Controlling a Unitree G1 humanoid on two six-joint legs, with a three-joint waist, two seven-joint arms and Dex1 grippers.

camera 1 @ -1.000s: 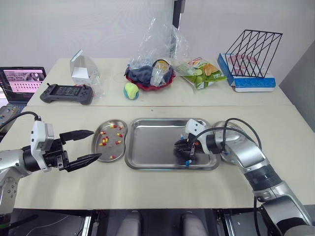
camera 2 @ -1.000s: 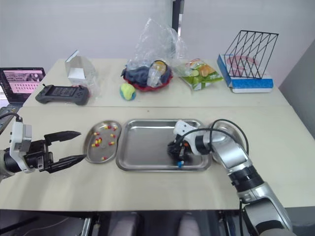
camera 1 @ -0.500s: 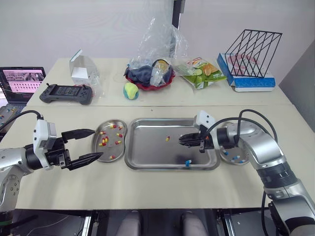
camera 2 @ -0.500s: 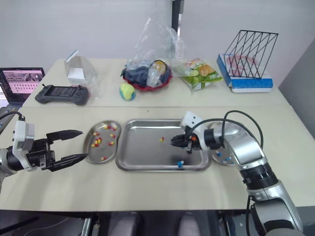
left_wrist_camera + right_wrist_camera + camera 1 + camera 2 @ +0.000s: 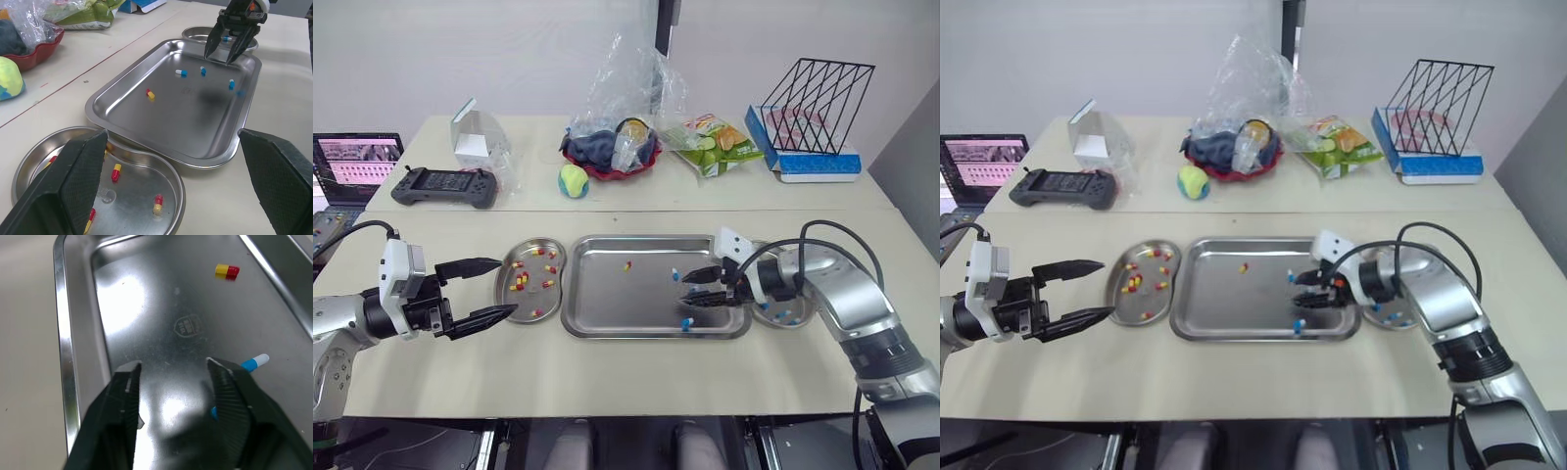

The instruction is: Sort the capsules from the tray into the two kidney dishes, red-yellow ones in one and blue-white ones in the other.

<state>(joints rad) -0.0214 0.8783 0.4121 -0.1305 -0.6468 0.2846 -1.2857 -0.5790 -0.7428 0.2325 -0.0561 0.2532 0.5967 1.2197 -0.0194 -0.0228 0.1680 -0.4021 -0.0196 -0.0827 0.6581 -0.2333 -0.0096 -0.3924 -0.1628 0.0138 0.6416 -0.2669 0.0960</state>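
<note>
The right gripper [image 5: 686, 290] is drawing back rightward over the tray [image 5: 607, 331], fingers apart and apparently empty. A blue-white capsule [image 5: 674, 273] is lying just beside them. Centre it between the fingers before closing.

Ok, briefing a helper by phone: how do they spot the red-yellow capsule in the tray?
Find the rectangular steel tray on the near table. The capsule lies alone in its far half, toward the robot's left. It is the only red-yellow one there; the other capsules are blue-white.
</note>
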